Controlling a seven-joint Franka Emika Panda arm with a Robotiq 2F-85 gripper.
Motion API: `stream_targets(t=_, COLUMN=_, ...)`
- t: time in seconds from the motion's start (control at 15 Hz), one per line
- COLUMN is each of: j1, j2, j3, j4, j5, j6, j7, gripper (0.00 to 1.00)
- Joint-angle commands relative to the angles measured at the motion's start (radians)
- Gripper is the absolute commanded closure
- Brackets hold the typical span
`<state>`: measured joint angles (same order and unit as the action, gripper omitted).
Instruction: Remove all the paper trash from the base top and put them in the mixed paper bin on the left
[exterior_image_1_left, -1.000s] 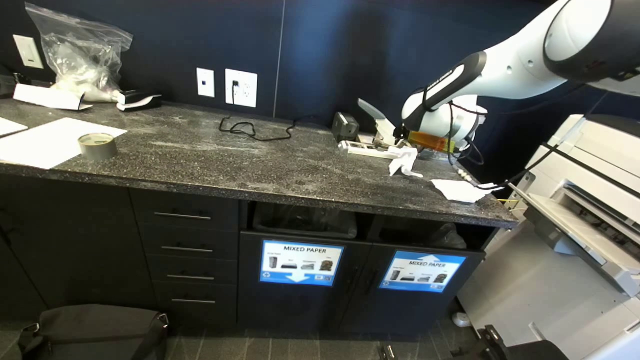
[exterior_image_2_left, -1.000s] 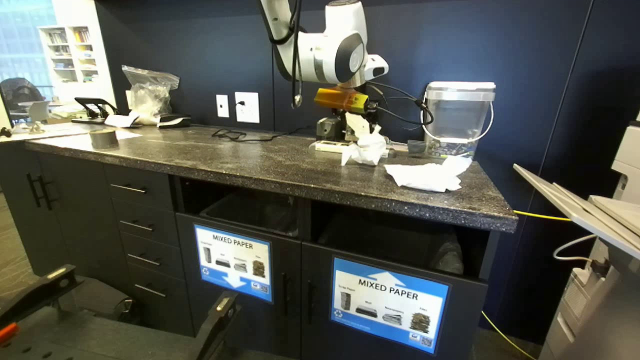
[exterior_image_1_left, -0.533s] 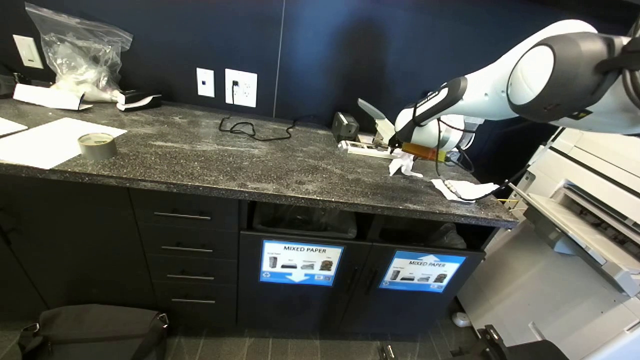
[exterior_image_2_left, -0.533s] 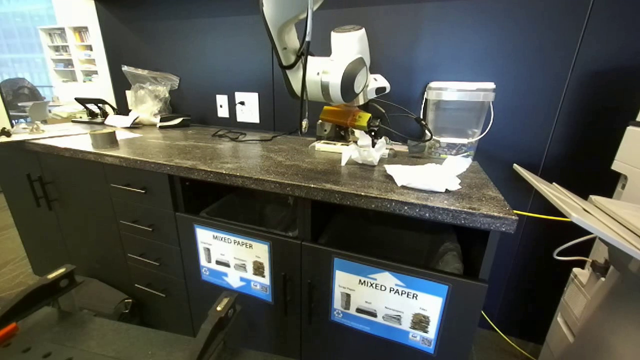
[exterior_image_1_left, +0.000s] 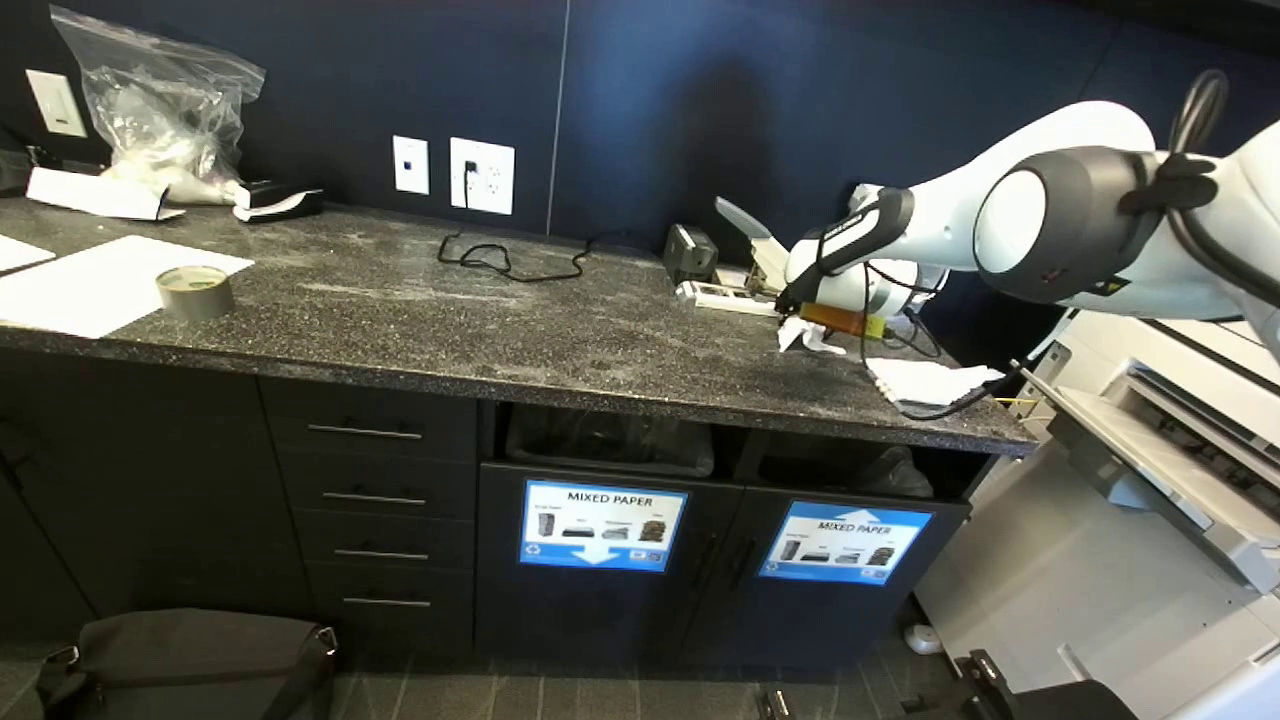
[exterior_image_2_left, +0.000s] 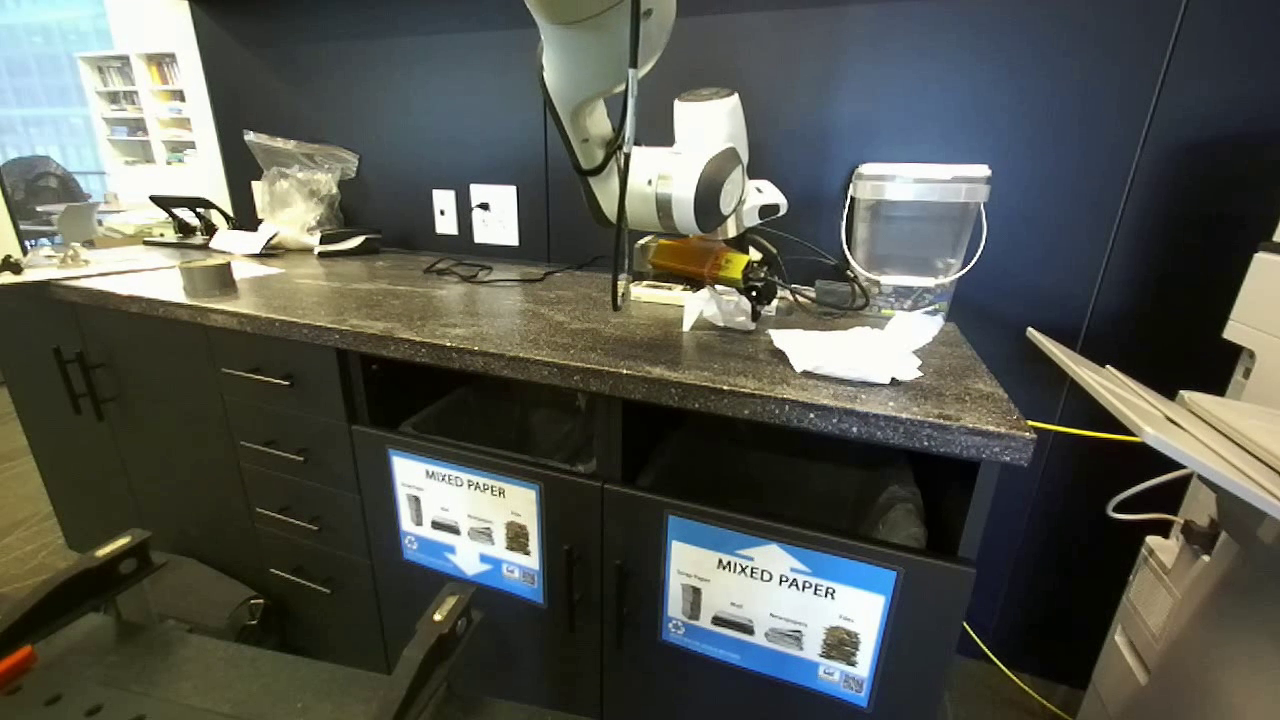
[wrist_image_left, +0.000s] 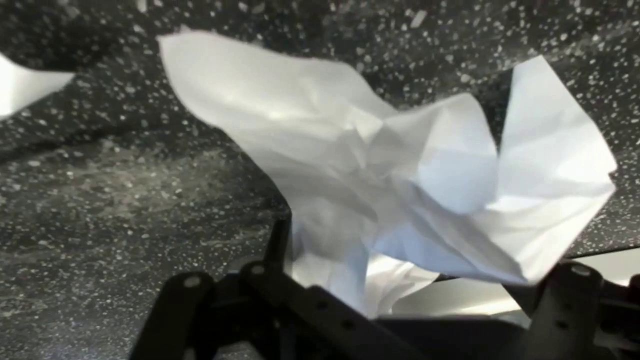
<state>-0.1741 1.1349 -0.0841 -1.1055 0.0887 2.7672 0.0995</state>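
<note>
A crumpled white paper scrap (wrist_image_left: 345, 150) stands on the speckled dark base top (exterior_image_2_left: 480, 315) near its right end. My gripper (wrist_image_left: 410, 255) is lowered onto it with jaws wide open, the scrap's folds lying between and in front of the fingers. In both exterior views the arm partly covers this scrap (exterior_image_1_left: 800, 333); whether the fingers touch it, I cannot tell. Closer to the counter's front right corner lies another white paper piece (exterior_image_2_left: 850, 352). Below the counter, the left mixed paper bin (exterior_image_1_left: 610, 455) shows through its slot, above a MIXED PAPER sign (exterior_image_1_left: 604, 526).
A long-handled beige stapler-like device (exterior_image_1_left: 735, 298) and a small grey box (exterior_image_1_left: 690, 254) sit right behind the scrap. A clear bucket (exterior_image_2_left: 915, 225) stands at the back right. Tape (exterior_image_1_left: 195, 293), flat sheets (exterior_image_1_left: 100, 285) and a plastic bag (exterior_image_1_left: 165, 120) are far left. A printer (exterior_image_1_left: 1150, 420) flanks the counter.
The arm has come down, bringing the gripper from above the crumpled scrap to around its level. The scrap's upright part has folded or been covered. The jaws stay open.
</note>
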Motion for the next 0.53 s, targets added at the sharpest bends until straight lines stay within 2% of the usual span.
stream_targets(t=0.0, j1=0.004, j2=0.085, j3=-0.021, j4=0.144, j5=-0.006, j6=-0.054, j7=0.033, gripper=0.0)
stream_targets(t=0.2, j1=0.003, j2=0.114, j3=-0.027, j4=0.19, j5=-0.009, j6=-0.082, j7=0.044, gripper=0.01)
stream_targets(t=0.27, j1=-0.001, j2=0.119, j3=-0.027, j4=0.203, j5=-0.008, j6=-0.087, j7=0.043, gripper=0.25)
stream_targets(t=0.4, j1=0.002, j2=0.132, j3=-0.03, j4=0.226, j5=-0.013, j6=-0.095, j7=0.042, gripper=0.3)
stream_targets(t=0.47, j1=0.0, j2=0.137, j3=-0.03, j4=0.238, j5=-0.015, j6=-0.103, j7=0.04, gripper=0.4)
